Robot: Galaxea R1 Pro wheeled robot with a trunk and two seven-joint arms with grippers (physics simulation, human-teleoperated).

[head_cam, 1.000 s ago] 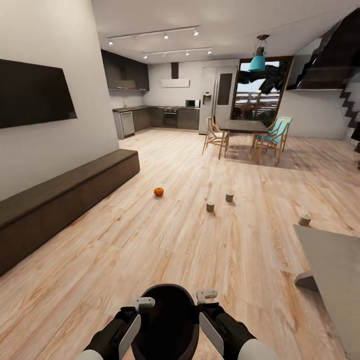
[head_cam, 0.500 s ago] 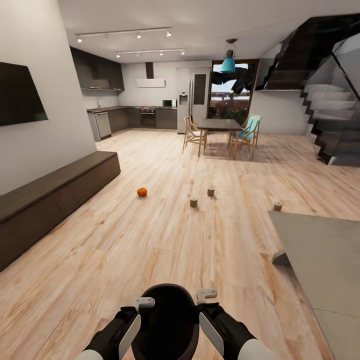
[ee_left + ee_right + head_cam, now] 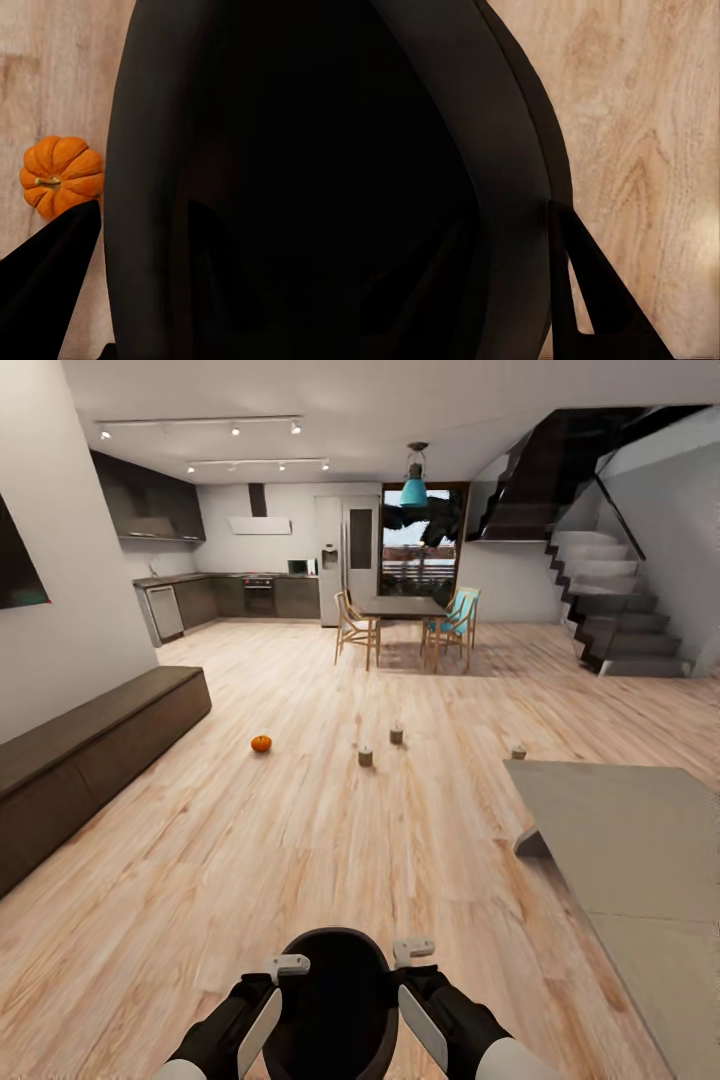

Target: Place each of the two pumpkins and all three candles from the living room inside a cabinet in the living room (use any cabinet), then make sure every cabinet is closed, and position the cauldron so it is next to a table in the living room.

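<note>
Across the head view, we see the black cauldron [image 3: 338, 1000] low at centre, cut off by the frame edge, with our left gripper [image 3: 262, 1000] and right gripper [image 3: 420, 1000] each gripping its rim. Ahead on the plank floor [image 3: 300, 840] lie one pumpkin [image 3: 261, 743] and three candles [image 3: 366, 757], the rightmost half hidden behind the pale desk [image 3: 630, 860] at right. Along the left wall runs the dark cabinet [image 3: 90, 745], its fronts closed. From the left wrist view, the cauldron's dark wall fills most of the picture; beside it a second pumpkin [image 3: 61, 175] sits on the floor, partly covered by a black finger [image 3: 45, 262]. From the right wrist view, we make out only cauldron wall, one finger [image 3: 592, 300] and floor.
</note>
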